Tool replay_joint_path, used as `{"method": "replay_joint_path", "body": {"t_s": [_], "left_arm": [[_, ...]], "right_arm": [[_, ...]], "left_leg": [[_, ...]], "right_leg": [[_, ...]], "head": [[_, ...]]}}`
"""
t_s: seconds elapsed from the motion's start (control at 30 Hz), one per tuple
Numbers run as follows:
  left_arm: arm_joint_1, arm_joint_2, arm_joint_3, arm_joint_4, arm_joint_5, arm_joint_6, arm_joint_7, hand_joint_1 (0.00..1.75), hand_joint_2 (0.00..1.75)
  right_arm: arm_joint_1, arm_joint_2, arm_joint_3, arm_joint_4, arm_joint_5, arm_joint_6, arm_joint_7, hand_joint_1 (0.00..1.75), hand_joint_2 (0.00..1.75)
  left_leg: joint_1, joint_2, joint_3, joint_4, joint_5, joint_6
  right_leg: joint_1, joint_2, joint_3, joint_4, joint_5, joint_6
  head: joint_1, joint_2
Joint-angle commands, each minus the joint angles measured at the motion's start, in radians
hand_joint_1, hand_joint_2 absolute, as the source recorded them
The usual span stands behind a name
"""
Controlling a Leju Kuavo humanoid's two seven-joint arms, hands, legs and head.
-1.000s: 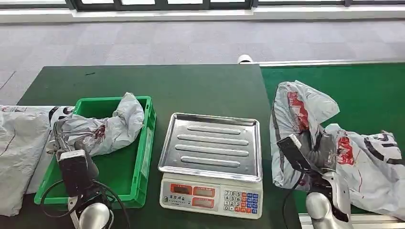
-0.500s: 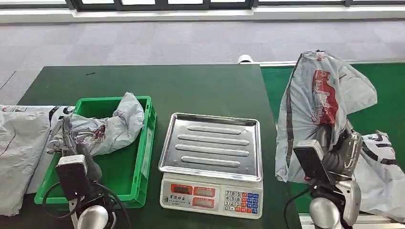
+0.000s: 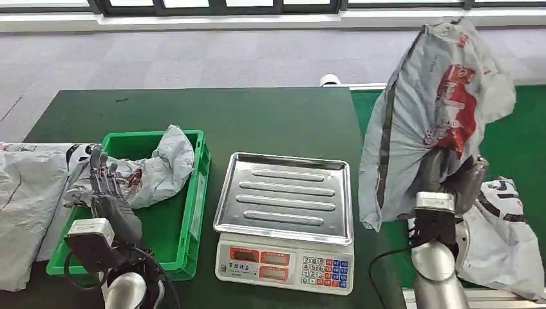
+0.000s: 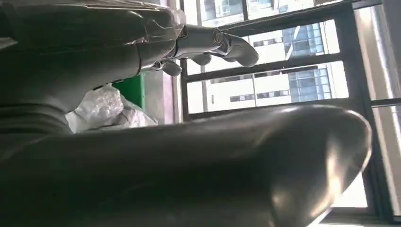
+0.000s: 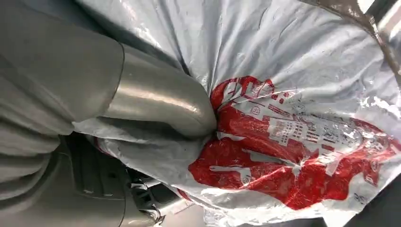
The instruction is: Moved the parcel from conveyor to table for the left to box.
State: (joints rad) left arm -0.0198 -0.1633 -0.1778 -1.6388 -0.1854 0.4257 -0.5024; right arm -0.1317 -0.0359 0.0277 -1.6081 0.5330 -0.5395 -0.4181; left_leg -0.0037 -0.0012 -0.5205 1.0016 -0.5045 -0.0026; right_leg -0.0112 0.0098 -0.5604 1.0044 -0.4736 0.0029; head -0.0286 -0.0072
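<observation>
My right hand (image 3: 451,183) grips a grey plastic parcel (image 3: 438,109) with red print and holds it high above the green conveyor (image 3: 525,138), its loose end hanging down beside the scale. In the right wrist view the thumb (image 5: 161,104) presses into the parcel (image 5: 307,142). My left hand (image 3: 109,190) is open, fingers straight and apart, over the left part of the green box (image 3: 201,180). A second grey parcel (image 3: 161,168) lies in that box, just beyond the fingers (image 4: 208,42). Whether they touch it I cannot tell.
A weighing scale with a steel tray (image 3: 283,199) stands between box and conveyor on the dark green table (image 3: 257,116). Another grey parcel (image 3: 508,238) lies on the conveyor under my right arm. More grey parcels (image 3: 26,193) lie left of the box.
My right hand has lifted the red-printed parcel up off the conveyor. My left hand has turned and risen a little, its wrist drawing back toward me.
</observation>
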Motion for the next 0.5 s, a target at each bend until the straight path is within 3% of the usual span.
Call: {"method": "replay_joint_path", "body": {"t_s": [0.03, 0.27, 0.5], "left_arm": [[-0.088, 0.036, -0.059, 0.125, 0.011, -0.033, -0.002, 0.0, 0.0], [-0.111, 0.029, -0.074, 0.159, 0.011, -0.028, -0.003, 0.0, 0.0], [-0.13, 0.032, -0.099, 0.173, -0.002, -0.049, 0.008, 0.0, 0.0]], "right_arm": [[-0.148, 0.053, 0.27, 0.366, -0.024, 0.079, 0.016, 1.75, 1.75], [-0.102, 0.062, 0.305, 0.331, -0.02, 0.082, 0.03, 1.75, 1.75], [-0.045, 0.111, 0.381, 0.29, -0.031, 0.24, 0.083, 1.75, 1.75]], "left_leg": [[0.001, 0.003, 0.004, -0.002, 0.001, -0.001], [0.001, -0.003, 0.002, -0.002, 0.002, -0.001], [0.001, -0.003, 0.001, -0.002, 0.002, -0.002]], "right_leg": [[0.001, 0.003, 0.002, -0.002, 0.001, -0.001], [0.001, -0.002, 0.002, -0.002, 0.001, -0.001], [0.001, -0.003, 0.0, -0.002, 0.0, 0.0]], "head": [[0.0, 0.0], [0.0, 0.0], [0.0, 0.0]]}}
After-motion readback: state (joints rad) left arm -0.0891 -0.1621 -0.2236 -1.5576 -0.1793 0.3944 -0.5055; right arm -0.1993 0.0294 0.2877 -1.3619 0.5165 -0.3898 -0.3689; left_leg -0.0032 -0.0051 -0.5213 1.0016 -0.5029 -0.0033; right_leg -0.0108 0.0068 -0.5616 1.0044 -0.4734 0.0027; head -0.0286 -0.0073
